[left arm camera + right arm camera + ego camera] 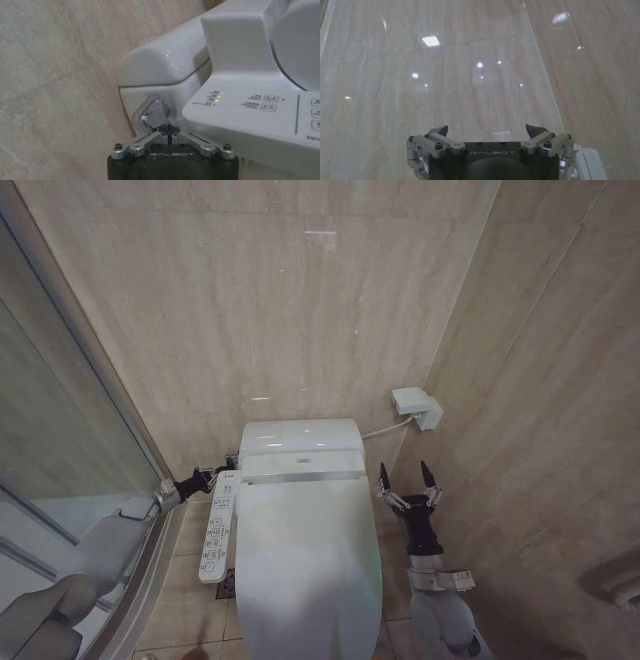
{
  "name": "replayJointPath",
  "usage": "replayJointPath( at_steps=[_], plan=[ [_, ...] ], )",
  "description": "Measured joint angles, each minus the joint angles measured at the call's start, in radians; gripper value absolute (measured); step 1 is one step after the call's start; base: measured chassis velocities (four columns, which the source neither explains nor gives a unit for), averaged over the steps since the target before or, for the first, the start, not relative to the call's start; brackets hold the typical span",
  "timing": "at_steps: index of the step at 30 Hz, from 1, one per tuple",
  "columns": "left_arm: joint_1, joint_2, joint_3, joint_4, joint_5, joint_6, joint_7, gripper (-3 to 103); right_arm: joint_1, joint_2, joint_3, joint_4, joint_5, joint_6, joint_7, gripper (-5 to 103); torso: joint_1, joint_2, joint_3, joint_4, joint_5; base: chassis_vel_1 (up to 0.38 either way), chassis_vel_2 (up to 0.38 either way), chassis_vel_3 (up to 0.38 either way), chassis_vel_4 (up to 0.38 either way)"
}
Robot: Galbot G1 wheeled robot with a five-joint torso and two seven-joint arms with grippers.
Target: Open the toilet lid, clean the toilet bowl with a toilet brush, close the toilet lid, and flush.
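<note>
The toilet lid (305, 560) lies shut, glossy white, and hides the toilet bowl beneath it. The toilet brush is out of view. My left gripper (205, 477) reaches in beside the tank's left side. In the left wrist view the left gripper (169, 132) is shut, its tips touching the chrome flush lever (152, 114) on the tank's side. My right gripper (405, 475) stands upright and open to the right of the toilet, holding nothing. In the right wrist view the right gripper (486, 129) faces the tiled wall.
A white button panel (220, 525) runs along the toilet's left side, next to the left gripper. The tank (298, 437) stands against the back wall. A white box (415, 405) with a cable hangs on the wall at right. A glass partition (60, 480) closes the left.
</note>
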State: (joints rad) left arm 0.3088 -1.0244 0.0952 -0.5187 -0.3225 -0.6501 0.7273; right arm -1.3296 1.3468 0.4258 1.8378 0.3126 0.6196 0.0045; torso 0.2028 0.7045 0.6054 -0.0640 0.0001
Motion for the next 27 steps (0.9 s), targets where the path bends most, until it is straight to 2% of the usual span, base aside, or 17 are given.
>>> replayJointPath(
  at_steps=[27],
  plan=[
    [-0.004,-0.005,-0.004,0.008,0.004,0.003,-0.007,0,0.006,-0.004,-0.004,-0.011,0.000,0.004,0.000,100,0.000,0.000,0.000,-0.0001,-0.0003,0.000,0.000,0.000,0.000]
  ],
)
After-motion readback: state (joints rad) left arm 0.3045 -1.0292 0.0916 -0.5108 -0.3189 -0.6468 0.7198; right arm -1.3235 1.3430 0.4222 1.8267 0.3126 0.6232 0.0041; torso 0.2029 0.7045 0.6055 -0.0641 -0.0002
